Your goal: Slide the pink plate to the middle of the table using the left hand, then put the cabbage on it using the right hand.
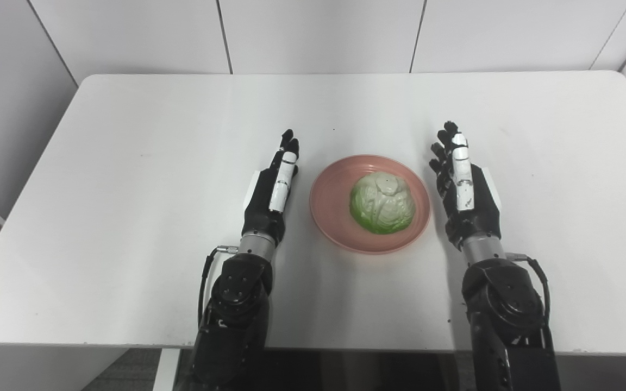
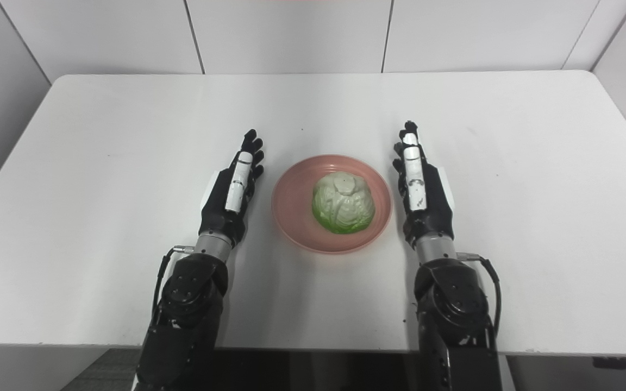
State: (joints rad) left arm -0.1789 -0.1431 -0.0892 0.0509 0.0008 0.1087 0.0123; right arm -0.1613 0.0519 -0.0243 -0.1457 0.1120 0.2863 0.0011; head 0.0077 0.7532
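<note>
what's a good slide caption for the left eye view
Cabbage on pink plate mid-table, open left robot hand and right robot hand flanking it.

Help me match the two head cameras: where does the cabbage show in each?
Left eye view: cabbage right of picture centre, on the pink plate.
Right eye view: cabbage just right of centre, on the same plate.
Shared landmark: the plate lies between the left hand and right hand.

We count one pink plate [image 1: 330, 209] near the middle of the white table [image 1: 128, 217], and one cabbage [image 1: 382, 203] on it. We count two hands: one left hand [image 1: 270, 190] and one right hand [image 1: 465, 187], both empty with fingers stretched out.
</note>
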